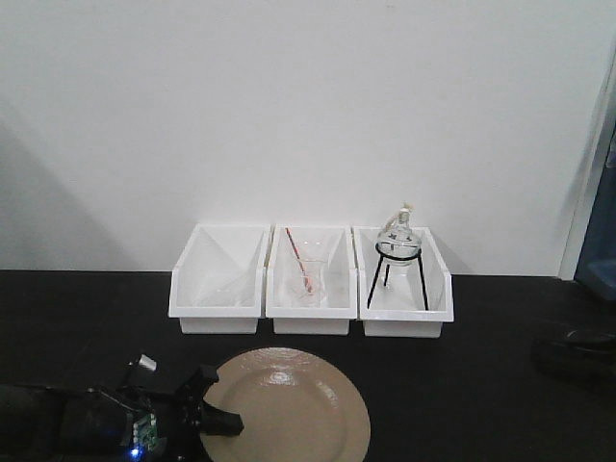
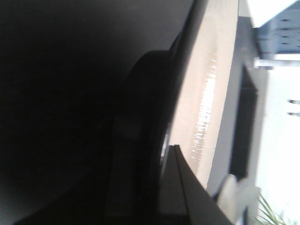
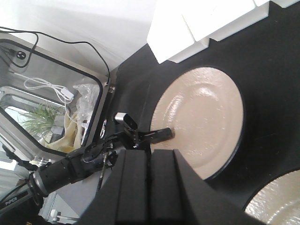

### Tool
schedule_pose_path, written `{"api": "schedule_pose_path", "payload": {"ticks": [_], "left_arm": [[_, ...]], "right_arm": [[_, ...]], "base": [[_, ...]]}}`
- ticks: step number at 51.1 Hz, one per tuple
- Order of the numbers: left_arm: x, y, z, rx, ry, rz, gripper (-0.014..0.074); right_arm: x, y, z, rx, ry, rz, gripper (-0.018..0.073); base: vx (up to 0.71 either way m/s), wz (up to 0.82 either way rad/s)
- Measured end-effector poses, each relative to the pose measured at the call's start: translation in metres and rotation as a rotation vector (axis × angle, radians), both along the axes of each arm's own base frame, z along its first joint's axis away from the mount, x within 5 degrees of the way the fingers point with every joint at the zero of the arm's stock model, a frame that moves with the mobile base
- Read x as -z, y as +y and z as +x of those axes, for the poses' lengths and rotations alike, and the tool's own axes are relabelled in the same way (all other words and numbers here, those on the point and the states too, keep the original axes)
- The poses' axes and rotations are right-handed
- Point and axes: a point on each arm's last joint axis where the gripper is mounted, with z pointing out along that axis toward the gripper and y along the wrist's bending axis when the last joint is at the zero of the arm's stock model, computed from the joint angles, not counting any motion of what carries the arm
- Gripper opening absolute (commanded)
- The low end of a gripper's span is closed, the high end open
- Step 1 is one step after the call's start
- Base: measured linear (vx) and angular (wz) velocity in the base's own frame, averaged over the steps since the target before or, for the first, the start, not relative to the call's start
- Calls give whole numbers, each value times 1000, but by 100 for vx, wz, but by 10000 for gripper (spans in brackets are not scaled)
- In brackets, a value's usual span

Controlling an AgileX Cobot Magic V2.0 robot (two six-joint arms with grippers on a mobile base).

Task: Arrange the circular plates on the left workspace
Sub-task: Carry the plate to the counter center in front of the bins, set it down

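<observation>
A round beige plate (image 1: 289,409) is held tilted over the black countertop (image 1: 462,385) at the front centre. My left gripper (image 1: 210,402) is at its left rim, shut on the plate, with one finger over the rim and one under it. In the left wrist view the beige rim (image 2: 206,84) runs between the fingers of that gripper (image 2: 168,145). The right wrist view shows the same plate (image 3: 201,117) from the side and a second beige plate (image 3: 279,201) at the bottom right corner. My right gripper (image 3: 150,152) is to the right of them, shut and empty.
Three white bins stand in a row at the wall: one empty (image 1: 219,279), one with a beaker (image 1: 310,279), one with a flask on a stand (image 1: 404,279). My right gripper is at the right edge. A metal-framed panel (image 3: 47,93) lies left of the counter.
</observation>
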Motion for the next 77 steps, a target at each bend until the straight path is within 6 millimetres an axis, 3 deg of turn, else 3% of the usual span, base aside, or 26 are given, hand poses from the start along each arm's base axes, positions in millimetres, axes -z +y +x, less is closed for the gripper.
{"api": "schedule_pose_path", "payload": {"ticks": [10, 27, 33, 38, 50, 65, 71, 77], "left_arm": [[5, -4, 2, -10, 4, 9, 80], [3, -6, 1, 66, -95, 29, 479], [3, -6, 0, 84, -102, 39, 576], [4, -6, -2, 116, -108, 62, 602], [7, 7, -7, 233, -114, 101, 575], [1, 47, -12, 318, -95, 89, 486], [-13, 64, -17, 339, -106, 125, 325], [-36, 81, -23, 348, -127, 170, 8]], "right_arm": [[0, 0, 0, -4, -11, -10, -2], [0, 0, 0, -5, -14, -12, -2], [0, 0, 0, -5, -14, -12, -2], [0, 0, 0, -5, -14, -12, -2], [0, 0, 0, -6, -15, -13, -2], [0, 0, 0, -10, -28, -24, -2], [0, 0, 0, -17, -43, -38, -2], [0, 0, 0, -20, -49, -46, -2]], "base": [[0, 0], [0, 0], [0, 0], [0, 0], [0, 0], [0, 0], [0, 0], [0, 0]]}}
